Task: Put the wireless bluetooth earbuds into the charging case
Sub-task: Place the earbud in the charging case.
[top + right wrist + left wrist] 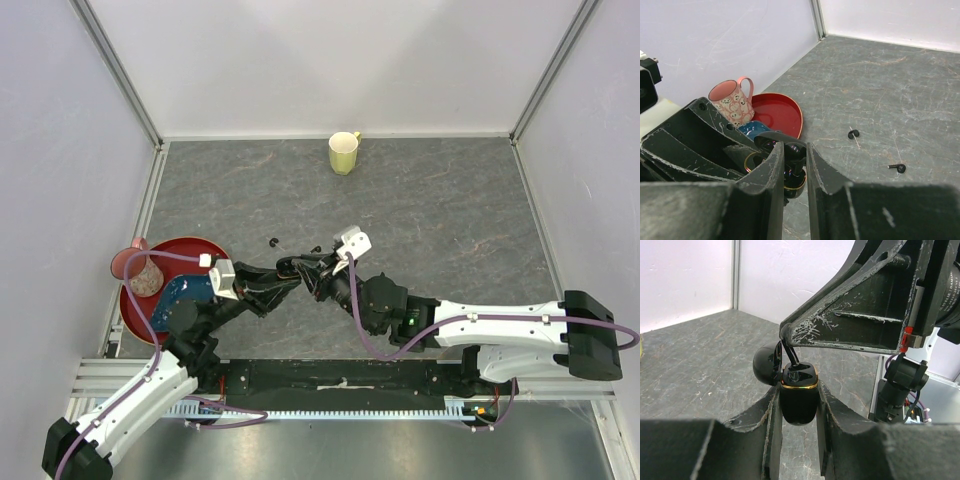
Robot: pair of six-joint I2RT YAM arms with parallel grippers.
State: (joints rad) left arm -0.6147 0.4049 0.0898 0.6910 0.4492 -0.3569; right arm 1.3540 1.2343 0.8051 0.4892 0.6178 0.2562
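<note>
Earbuds in view number two: both lie loose on the table [450, 210], one [854, 134] beside the other [900, 168], just on the far side of both pincers. The lid of the single open charging case is pinched in the right pincer [794, 150]. The left pincer [280, 281] is clamped on that case. At the left stand one pink mug [732, 102] and one red plate [780, 112]; one yellow mug [343, 153] stands far off.

Grey marbled tabletop [430, 210], plain white walls [340, 60], aluminium corner posts [120, 70].
</note>
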